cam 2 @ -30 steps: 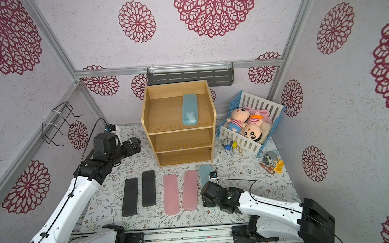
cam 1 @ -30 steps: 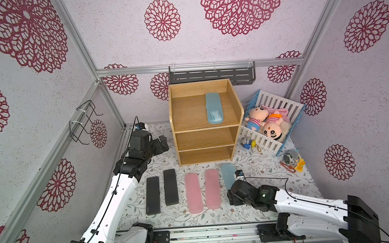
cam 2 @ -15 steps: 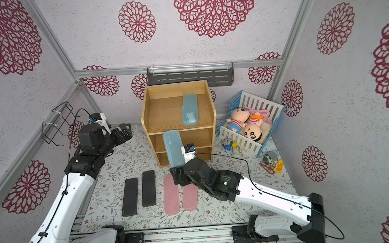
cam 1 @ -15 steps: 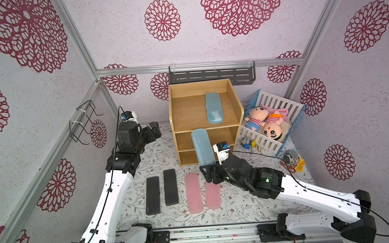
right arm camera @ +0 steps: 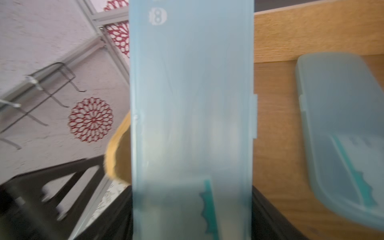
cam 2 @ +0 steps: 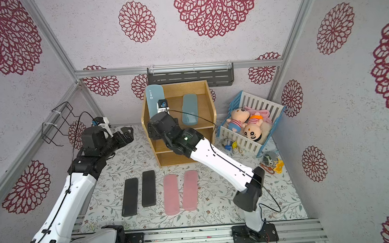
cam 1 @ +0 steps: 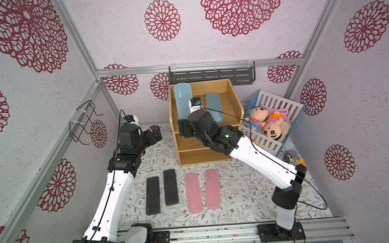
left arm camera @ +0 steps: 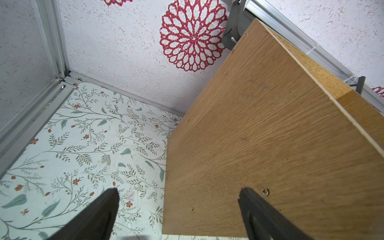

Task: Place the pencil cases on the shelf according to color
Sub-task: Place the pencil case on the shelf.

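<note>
Right wrist view shows one blue case (right arm camera: 191, 99) pinched by the right gripper (cam 1: 185, 125) over the shelf's (cam 1: 235, 94) top tier, unreleased; the second blue case (cam 1: 214, 108) lies there. Black cases (cam 1: 153, 195) and pink cases (cam 1: 193, 193) lie unsorted on the table (cam 1: 239, 193); left gripper (left arm camera: 178, 195) gapes empty.

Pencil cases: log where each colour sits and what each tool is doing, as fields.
held blue case: gripped by right tool, raised over the shelf top tier, not released
second blue case: lying flat on the top tier
black cases: side by side on the table
pink cases: side by side on the table, beside the black pair
left tool: open, empty, beside the shelf's side panel
</note>
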`<move>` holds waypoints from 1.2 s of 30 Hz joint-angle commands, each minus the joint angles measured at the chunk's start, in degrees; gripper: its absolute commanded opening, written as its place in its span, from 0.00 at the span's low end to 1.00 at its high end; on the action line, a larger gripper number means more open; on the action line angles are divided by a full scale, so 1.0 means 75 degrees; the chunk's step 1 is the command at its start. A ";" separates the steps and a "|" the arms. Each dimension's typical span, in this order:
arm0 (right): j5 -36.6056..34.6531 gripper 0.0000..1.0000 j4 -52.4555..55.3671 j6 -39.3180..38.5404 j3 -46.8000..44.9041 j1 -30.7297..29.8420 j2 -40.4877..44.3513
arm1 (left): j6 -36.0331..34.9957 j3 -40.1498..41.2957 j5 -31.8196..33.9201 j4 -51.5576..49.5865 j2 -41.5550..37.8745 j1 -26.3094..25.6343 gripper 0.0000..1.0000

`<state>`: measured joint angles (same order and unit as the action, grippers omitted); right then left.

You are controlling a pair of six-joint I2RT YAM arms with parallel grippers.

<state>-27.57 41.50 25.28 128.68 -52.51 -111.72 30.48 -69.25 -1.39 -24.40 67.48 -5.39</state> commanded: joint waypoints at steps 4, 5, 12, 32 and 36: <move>-0.0211 0.72 0.1038 -0.0148 0.1805 0.0336 -0.1189 | 0.0027 -0.0071 -0.0220 0.0066 -0.0055 0.0039 0.97; -0.0187 0.72 0.1044 -0.0133 0.1876 0.0371 -0.1280 | 0.0035 -0.0060 -0.0241 0.0069 -0.0056 0.0039 0.97; 0.0192 0.88 0.0930 -0.0115 0.1885 0.0533 -0.1509 | 0.0083 -0.0041 -0.0325 0.0077 0.0036 0.0039 0.97; 0.0321 0.99 0.0721 -0.0966 0.1796 0.0072 -0.0017 | -0.0157 0.0046 -0.0208 0.0049 0.0191 -0.0029 0.97; -0.0215 0.99 0.0821 -0.0995 0.0736 -0.0328 0.0619 | -0.0360 0.0046 0.0302 -0.0078 0.0191 -0.0362 0.97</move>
<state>-25.71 47.13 19.46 137.67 -52.86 -112.18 29.82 -69.25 -1.89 -24.71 68.62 -6.44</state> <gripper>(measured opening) 0.990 0.972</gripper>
